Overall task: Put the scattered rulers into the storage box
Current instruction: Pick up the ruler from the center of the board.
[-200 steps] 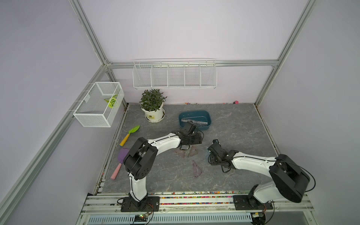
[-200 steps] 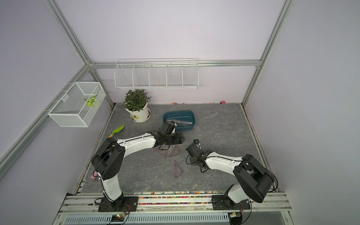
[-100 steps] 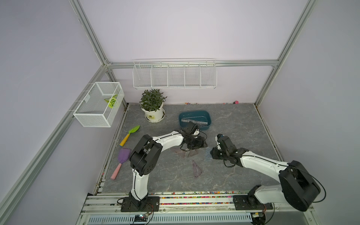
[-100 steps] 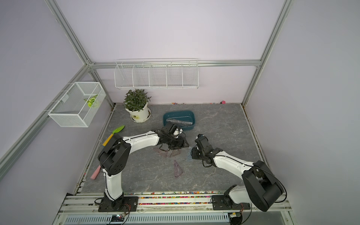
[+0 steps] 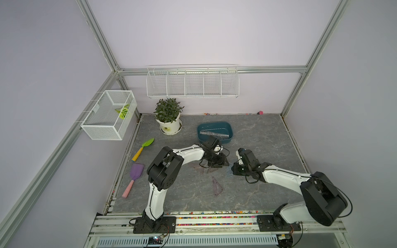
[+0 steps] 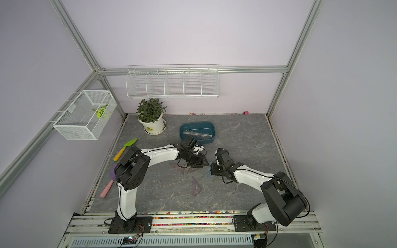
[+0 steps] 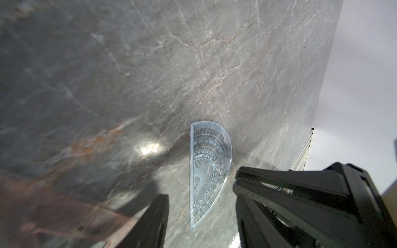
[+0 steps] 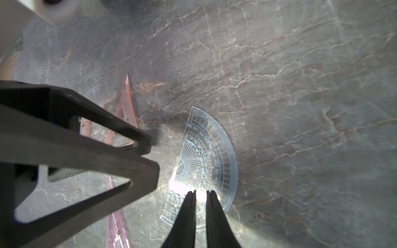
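Note:
A bluish protractor (image 7: 209, 171) lies flat on the grey table between my two grippers; in a top view it is faint (image 5: 229, 171). My left gripper (image 7: 199, 193) is open, a finger on either side of the protractor's near end. My right gripper (image 8: 202, 193) is shut to a thin slit, with its tips over the protractor (image 8: 206, 163). Purplish triangle rulers lie by the left gripper (image 5: 209, 170) and nearer the front (image 5: 217, 186). The teal storage box (image 5: 227, 140) stands behind the left arm and holds a straight ruler (image 5: 214, 134).
A potted plant (image 5: 169, 120) stands left of the box. A green trowel (image 5: 144, 148) and a purple shovel (image 5: 135, 176) lie along the left edge. White wire baskets hang on the back wall (image 5: 192, 85) and the left wall (image 5: 109, 116).
My left gripper has moved right and toward the front, up to the protractor, and its jaws have narrowed. My right gripper's jaws have closed to a slit over the protractor.

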Robot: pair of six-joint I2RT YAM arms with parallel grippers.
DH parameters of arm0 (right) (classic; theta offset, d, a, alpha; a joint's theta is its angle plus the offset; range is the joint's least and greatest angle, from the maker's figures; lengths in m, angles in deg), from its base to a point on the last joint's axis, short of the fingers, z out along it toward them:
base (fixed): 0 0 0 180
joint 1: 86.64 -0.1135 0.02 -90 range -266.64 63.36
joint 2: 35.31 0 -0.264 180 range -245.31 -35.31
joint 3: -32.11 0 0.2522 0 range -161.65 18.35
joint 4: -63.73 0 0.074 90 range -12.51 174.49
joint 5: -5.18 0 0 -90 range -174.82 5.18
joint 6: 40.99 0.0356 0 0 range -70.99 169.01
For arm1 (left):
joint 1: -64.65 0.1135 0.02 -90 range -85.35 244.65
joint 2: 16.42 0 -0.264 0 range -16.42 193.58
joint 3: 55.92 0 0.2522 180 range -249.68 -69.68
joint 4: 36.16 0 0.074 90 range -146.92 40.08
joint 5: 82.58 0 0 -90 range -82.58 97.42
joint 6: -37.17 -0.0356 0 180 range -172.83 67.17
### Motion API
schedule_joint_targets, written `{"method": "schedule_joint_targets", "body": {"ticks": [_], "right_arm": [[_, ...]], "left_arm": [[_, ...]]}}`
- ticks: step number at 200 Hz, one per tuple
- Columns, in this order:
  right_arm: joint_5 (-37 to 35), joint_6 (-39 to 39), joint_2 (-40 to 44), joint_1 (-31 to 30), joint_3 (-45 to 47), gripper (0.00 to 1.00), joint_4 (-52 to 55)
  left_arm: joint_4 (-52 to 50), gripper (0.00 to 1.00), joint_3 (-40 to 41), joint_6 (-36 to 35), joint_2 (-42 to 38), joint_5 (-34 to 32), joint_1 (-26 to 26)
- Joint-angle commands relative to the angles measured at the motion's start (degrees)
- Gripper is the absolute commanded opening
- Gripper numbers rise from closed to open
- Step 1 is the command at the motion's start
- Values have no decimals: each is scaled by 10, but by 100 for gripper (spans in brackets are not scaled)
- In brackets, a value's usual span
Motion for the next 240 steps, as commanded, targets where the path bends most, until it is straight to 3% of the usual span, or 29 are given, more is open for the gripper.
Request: {"method": "schedule_joint_targets", "body": {"ticks": [1, 191, 240], "right_arm": [[-12, -11, 5, 5, 14, 15, 6], [-16, 7, -29, 13, 75, 13, -50], [-11, 1, 3, 31, 72, 12, -45]], "left_arm": [[-12, 56, -23, -13, 19, 4, -4], [-8, 57, -35, 1, 54, 10, -16], [-2, 57, -24, 8, 46, 1, -14]]}}
